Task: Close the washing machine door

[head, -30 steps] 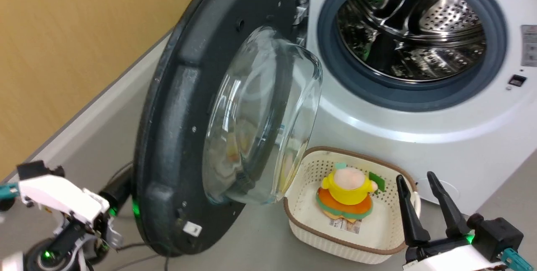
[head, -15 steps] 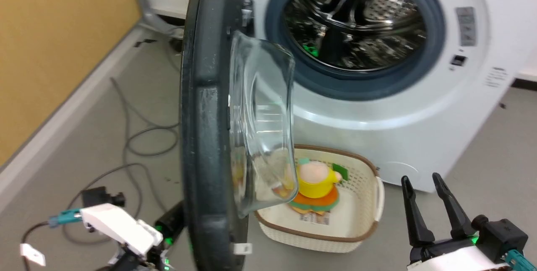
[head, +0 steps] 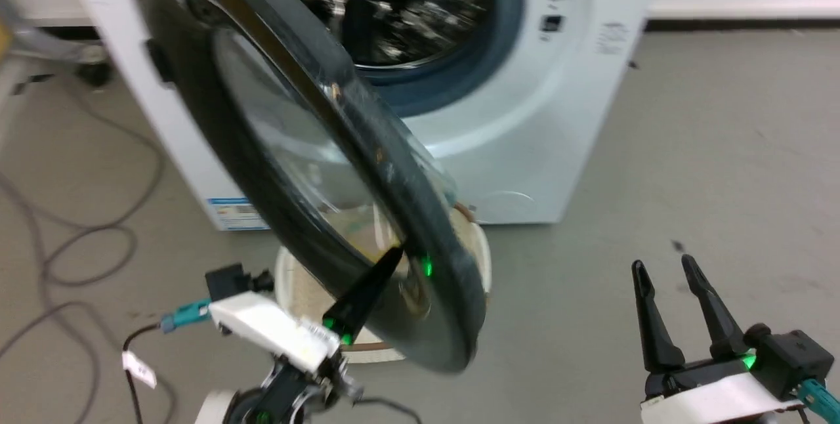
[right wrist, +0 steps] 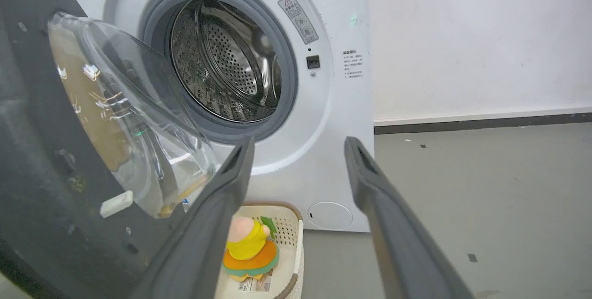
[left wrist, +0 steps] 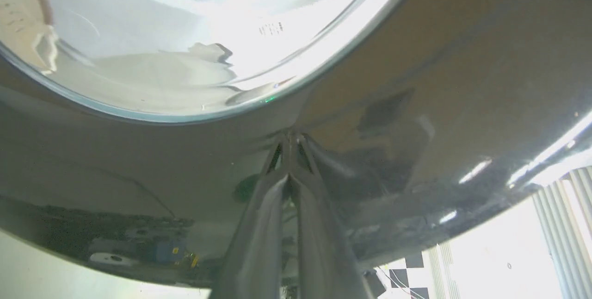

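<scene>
The head camera looks steeply down on the glossy outer face of the part-open washing machine door [head: 308, 168], with the washing machine [head: 525, 148] behind it and grey floor [head: 689, 148] to the right. The left wrist camera sits very close to that same outer face, peering along the left hand [left wrist: 289, 176], whose fingertips meet it. The right wrist camera, low and further back, faces the drum opening and the door's inner side between the spread fingers of the right hand [right wrist: 299, 144], sharing the machine front with the head view.
</scene>
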